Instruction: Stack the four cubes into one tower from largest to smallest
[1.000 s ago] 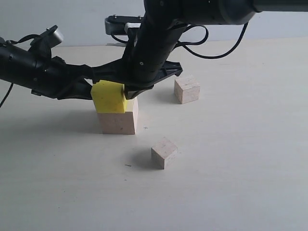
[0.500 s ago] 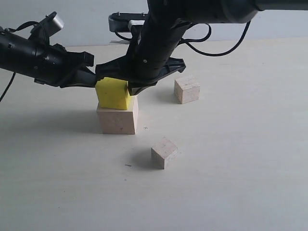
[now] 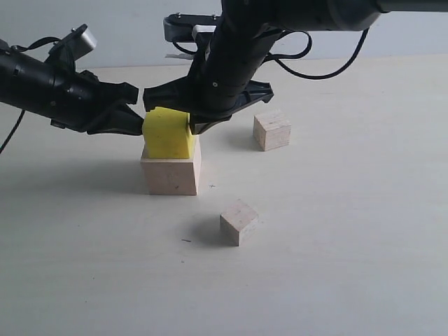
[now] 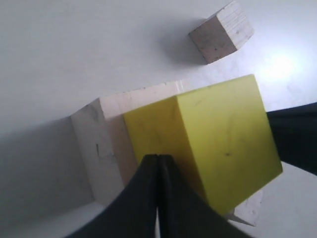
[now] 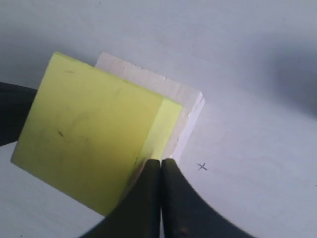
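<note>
The bright yellow cube (image 3: 166, 133) (image 4: 218, 139) (image 5: 84, 134) rests on the large pale wooden cube (image 3: 170, 175) (image 4: 99, 148) (image 5: 168, 89), turned slightly against it. My left gripper (image 3: 138, 126) (image 4: 157, 157) is shut, its tip against the yellow cube's left side. My right gripper (image 3: 190, 126) (image 5: 161, 161) is shut too, its tip at the yellow cube's right side. Neither holds anything. One small pale wooden cube (image 3: 271, 130) lies on the table to the right. The other small cube (image 3: 239, 222) (image 4: 221, 32) lies in front of the stack.
The pale table (image 3: 350, 231) carries a small pen cross (image 3: 211, 186) (image 5: 202, 166) just right of the large cube. Both black arms crowd the space above and behind the stack, and a cable (image 3: 315, 73) loops behind the right arm.
The yellow cube has slid to the right on the large cube and sits more squarely. The left arm has risen a little; the right gripper has backed off to the right with it.
</note>
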Robot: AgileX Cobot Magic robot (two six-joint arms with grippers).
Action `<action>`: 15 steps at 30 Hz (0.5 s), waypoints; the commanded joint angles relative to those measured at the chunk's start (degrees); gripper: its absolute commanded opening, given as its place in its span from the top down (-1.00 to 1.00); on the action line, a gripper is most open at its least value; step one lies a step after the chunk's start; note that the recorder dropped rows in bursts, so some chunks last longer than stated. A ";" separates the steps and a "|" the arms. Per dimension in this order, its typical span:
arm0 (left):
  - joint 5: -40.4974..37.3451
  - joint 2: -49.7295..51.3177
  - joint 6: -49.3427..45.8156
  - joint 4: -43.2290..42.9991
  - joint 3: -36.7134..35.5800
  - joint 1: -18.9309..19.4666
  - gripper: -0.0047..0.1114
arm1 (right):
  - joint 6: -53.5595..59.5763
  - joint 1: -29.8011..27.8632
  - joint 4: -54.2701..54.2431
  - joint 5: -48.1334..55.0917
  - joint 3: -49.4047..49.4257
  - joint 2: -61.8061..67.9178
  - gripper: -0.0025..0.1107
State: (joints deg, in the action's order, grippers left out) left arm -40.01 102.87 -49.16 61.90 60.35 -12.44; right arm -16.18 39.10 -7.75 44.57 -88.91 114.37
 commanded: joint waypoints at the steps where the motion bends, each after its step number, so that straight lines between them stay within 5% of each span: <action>1: 0.62 -0.25 1.42 -1.38 0.32 0.05 0.92 | -1.61 -0.22 2.99 2.45 0.00 -0.94 0.96; 15: 2.03 0.14 3.10 -3.50 -0.70 3.34 0.92 | -2.26 -6.97 3.60 5.40 0.00 -1.63 0.96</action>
State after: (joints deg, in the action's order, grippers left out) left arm -38.87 102.87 -46.33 58.53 60.25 -9.29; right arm -19.42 34.18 -3.35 49.82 -88.91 112.30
